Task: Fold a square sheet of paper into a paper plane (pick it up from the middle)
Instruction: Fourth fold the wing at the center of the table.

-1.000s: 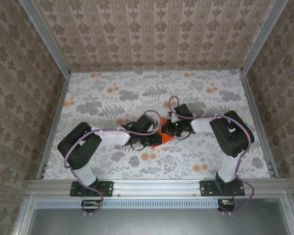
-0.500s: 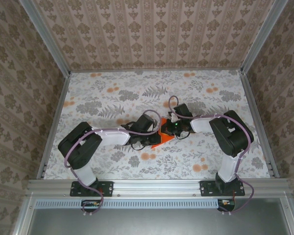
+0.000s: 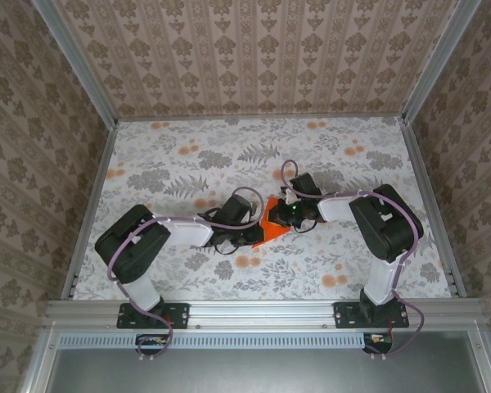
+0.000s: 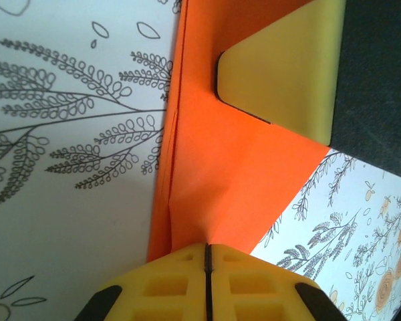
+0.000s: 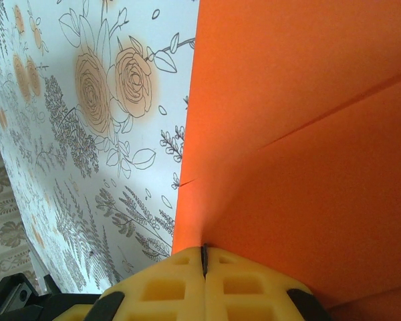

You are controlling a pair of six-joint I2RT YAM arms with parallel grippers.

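Note:
The square sheet of paper (image 3: 270, 219) is bright orange and folded with sharp creases, lying mid-table between my two arms. In the left wrist view, the paper (image 4: 234, 167) runs straight into my left gripper (image 4: 207, 249), whose yellow jaws are closing on its edge. A yellow finger (image 4: 287, 73) of the right gripper rests on the paper's far side. In the right wrist view, my right gripper (image 5: 204, 251) is shut on the orange paper (image 5: 301, 154), which shows layered fold lines. From above, the left gripper (image 3: 254, 232) and right gripper (image 3: 283, 215) meet at the sheet from opposite sides.
The table (image 3: 172, 164) has a white cloth printed with grey leaves and small orange flowers. Metal rails (image 3: 94, 205) and patterned walls close it in on three sides. Purple cables loop over both arms near the paper.
The left jaws are still closing on the paper. The left wrist has shifted a little to the left and nearer, baring more orange. The right arm has stayed still.

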